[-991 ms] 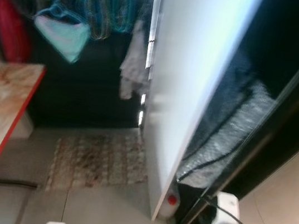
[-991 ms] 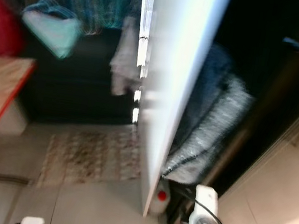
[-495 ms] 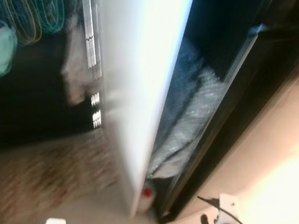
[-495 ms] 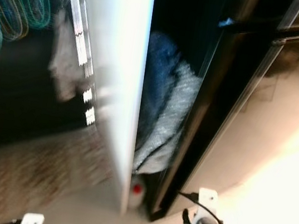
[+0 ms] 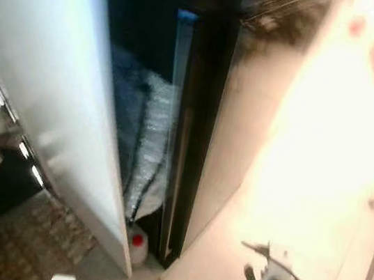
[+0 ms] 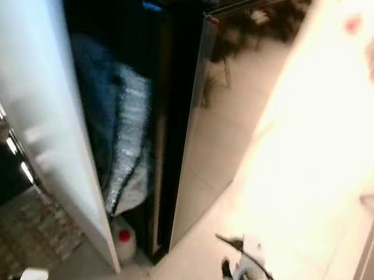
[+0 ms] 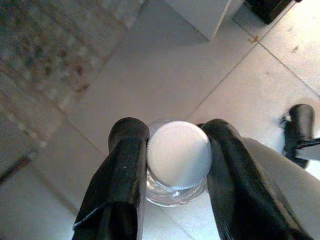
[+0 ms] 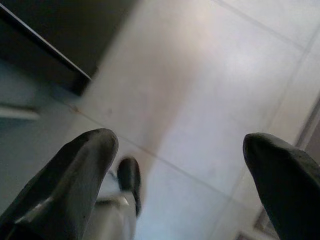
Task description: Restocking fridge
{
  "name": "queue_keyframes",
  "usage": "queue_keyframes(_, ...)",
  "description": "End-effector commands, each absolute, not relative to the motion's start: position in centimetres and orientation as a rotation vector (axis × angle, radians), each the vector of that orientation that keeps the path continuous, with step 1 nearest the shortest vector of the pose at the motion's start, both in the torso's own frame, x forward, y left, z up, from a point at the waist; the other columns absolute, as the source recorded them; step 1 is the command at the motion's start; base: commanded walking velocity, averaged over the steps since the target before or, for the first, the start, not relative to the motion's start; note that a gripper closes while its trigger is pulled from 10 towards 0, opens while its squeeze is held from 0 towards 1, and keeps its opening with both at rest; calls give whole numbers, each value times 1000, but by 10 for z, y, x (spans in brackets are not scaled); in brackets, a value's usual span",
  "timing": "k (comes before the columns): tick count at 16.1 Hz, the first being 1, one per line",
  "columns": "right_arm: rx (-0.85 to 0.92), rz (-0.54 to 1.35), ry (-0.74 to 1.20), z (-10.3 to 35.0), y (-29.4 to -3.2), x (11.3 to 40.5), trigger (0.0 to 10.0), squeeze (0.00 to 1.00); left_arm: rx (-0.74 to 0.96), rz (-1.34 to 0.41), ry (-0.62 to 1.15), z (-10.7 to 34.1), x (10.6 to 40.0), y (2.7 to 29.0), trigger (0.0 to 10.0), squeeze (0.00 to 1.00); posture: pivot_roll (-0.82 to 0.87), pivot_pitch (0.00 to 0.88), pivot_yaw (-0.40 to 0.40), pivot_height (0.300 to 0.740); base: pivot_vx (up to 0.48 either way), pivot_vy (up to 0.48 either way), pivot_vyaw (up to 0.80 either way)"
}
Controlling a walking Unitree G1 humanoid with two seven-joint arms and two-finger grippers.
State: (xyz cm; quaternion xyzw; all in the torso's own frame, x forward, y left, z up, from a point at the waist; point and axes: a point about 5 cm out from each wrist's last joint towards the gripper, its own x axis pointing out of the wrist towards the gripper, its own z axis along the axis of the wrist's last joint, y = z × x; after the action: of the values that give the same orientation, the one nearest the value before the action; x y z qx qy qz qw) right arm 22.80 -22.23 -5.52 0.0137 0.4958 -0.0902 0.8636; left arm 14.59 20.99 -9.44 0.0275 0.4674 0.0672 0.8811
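Gripping a glass jar (image 7: 176, 172) with a white screw lid, the left tool (image 7: 172, 165) hangs over the tiled floor (image 7: 150, 75). Right tool (image 8: 180, 170) spread wide. Fridge (image 5: 192, 127) stands ahead; white bottle (image 5: 136, 245) at its foot.

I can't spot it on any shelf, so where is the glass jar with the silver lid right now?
The glass jar is clamped between the left gripper's two black fingers, held low over the tiled floor beside the rug.
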Motion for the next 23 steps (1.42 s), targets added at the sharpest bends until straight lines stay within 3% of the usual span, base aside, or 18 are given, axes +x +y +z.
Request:
queue_keyframes(1, 35, -179, 1004, -49, -217, 240, 10000, 0, 61, 137, 995, -96, 140, 211, 10000, 0, -84, 0, 37, 740, 0, 0, 0)
queue_keyframes(6, 46, -182, 1006, -50, -212, 240, 10000, 0, 77, 122, 994, -95, 140, 217, 10000, 0, -99, 0, 56, 740, 0, 0, -80)
queue_keyframes(13, 19, -180, 1008, -49, -214, 240, 10000, 0, 70, 128, 987, -95, 141, 215, 10000, 0, -85, 0, 42, 740, 0, 0, -770)
queue_keyframes(23, 55, -213, 990, -50, -214, 240, 10000, 0, 64, 125, 998, -96, 139, 215, 10000, 0, -91, 0, 50, 740, 0, 70, 0)
